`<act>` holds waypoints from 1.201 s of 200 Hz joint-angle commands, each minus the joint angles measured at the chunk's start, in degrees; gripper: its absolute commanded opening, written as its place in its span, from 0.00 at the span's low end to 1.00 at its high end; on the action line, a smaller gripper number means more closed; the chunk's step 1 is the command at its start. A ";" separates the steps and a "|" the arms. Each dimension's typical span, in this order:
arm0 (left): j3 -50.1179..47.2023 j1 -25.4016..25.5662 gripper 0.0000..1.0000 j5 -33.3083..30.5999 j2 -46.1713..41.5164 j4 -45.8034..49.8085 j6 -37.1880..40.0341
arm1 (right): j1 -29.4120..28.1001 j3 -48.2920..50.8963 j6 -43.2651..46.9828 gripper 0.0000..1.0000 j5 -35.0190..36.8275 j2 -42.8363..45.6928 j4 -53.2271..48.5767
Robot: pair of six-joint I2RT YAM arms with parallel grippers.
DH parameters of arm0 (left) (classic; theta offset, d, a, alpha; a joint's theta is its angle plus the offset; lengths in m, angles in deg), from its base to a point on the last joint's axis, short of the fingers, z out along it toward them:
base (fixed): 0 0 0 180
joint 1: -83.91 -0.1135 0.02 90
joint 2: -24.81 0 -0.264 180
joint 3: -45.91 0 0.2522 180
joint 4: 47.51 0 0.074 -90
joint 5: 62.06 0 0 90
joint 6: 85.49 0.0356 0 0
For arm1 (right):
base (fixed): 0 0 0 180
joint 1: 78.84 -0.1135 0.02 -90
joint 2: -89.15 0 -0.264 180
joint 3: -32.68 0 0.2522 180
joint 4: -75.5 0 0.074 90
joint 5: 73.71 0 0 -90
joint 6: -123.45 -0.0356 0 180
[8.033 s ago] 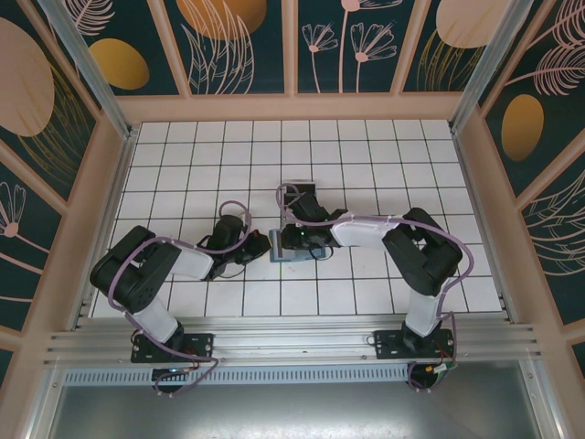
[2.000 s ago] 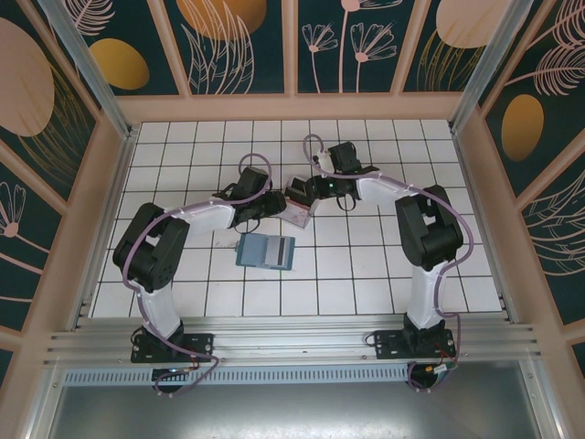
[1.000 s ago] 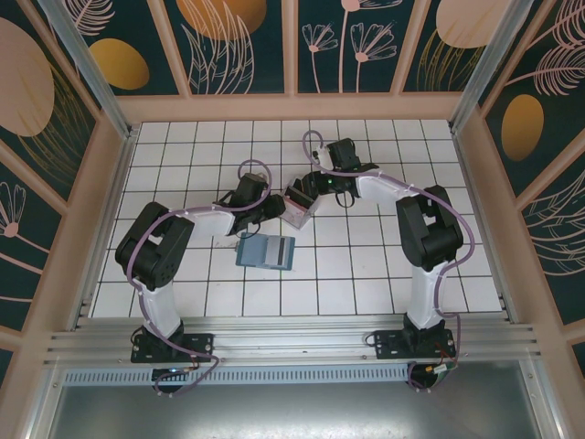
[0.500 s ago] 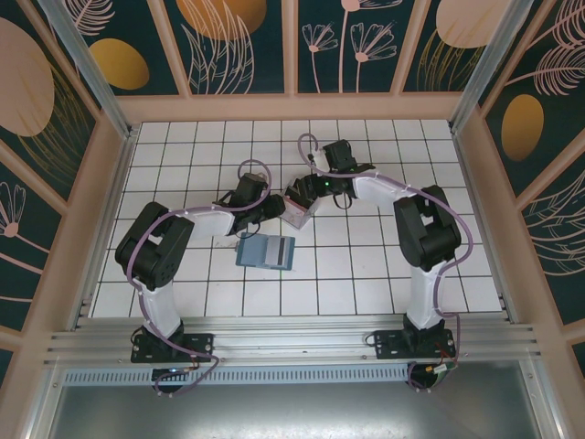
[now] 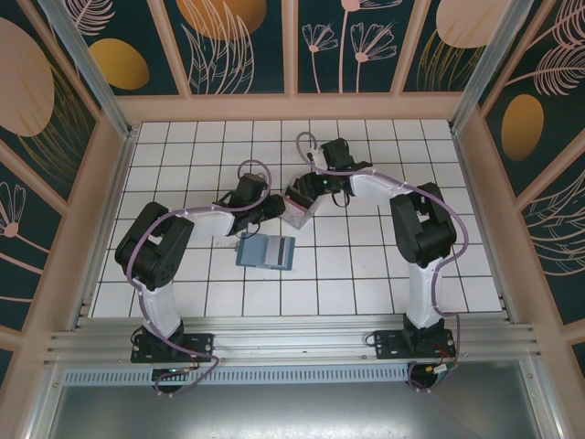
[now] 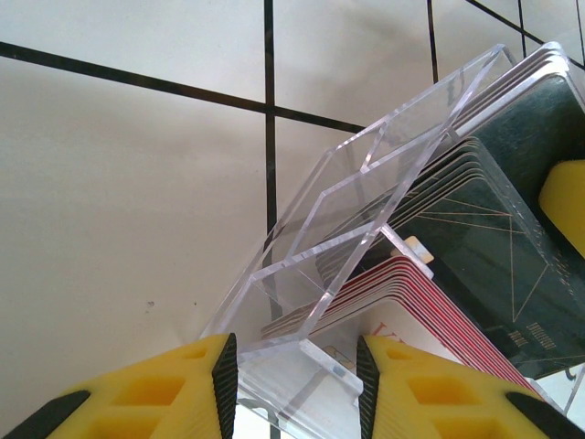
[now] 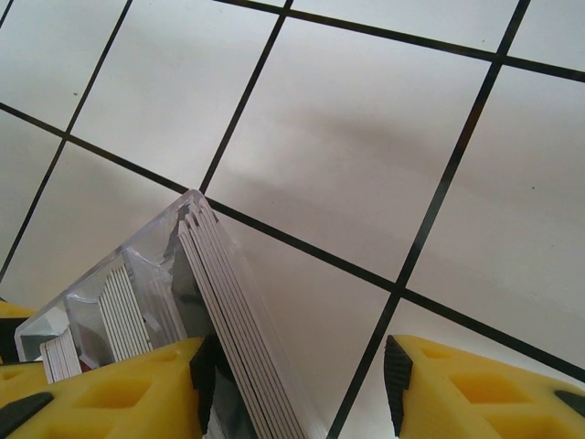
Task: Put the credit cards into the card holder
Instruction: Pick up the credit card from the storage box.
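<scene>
Between the fingers of the left gripper (image 6: 294, 370) sits the clear plastic box (image 6: 366, 183), apparently clamped. The right gripper (image 7: 294, 366) gapes around the credit cards (image 7: 233, 311). Lower centre, the teal card holder (image 5: 266, 251) lies open, seemingly unloaded.

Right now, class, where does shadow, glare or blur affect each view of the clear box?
Top external: even light, faint shadows, the clear box tiny. Left wrist: bright glints along the box's walls, cards sharp. Right wrist: a broad soft shadow crosses the tiles.
</scene>
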 commanded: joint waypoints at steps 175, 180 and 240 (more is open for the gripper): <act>-1.96 -0.07 0.40 0.69 1.50 6.08 -0.45 | 2.22 1.15 0.08 0.22 -1.69 5.06 0.21; -1.98 -0.09 0.40 0.75 1.57 6.18 -0.51 | 2.22 1.17 0.16 0.22 -1.55 5.19 0.13; -1.95 -0.09 0.40 0.84 1.35 6.28 -0.58 | 2.29 1.47 1.08 0.10 -1.71 7.59 -0.31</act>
